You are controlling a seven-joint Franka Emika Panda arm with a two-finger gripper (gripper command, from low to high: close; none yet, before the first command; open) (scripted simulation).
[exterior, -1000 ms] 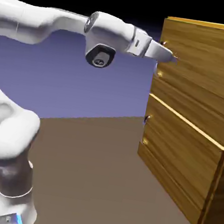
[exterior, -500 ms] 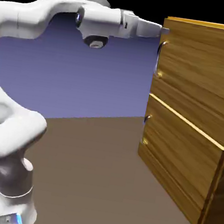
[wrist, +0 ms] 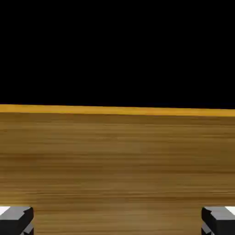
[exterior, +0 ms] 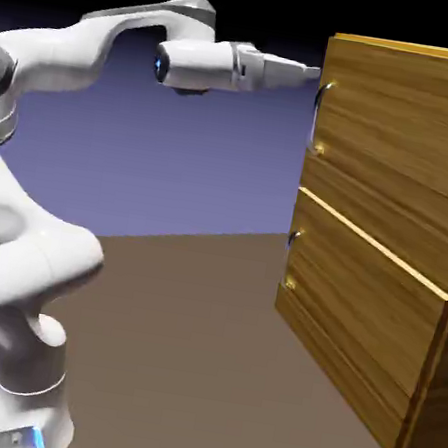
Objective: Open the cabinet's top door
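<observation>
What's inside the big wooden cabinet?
You can't see. The cabinet is shut: its top door and the lower panel cover the inside. Only the wooden front and small metal handles show.

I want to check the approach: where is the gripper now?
In the exterior view the gripper is in the upper middle, level, its tips just left of the top door near the cabinet's top edge, above the silver handle.

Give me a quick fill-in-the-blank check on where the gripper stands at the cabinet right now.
1. The gripper points toward the cabinet's ____ door.
2. Its two fingers stand ____, with nothing between them.
3. Both cabinet doors are ____.

Missing words: top; open; closed
</observation>
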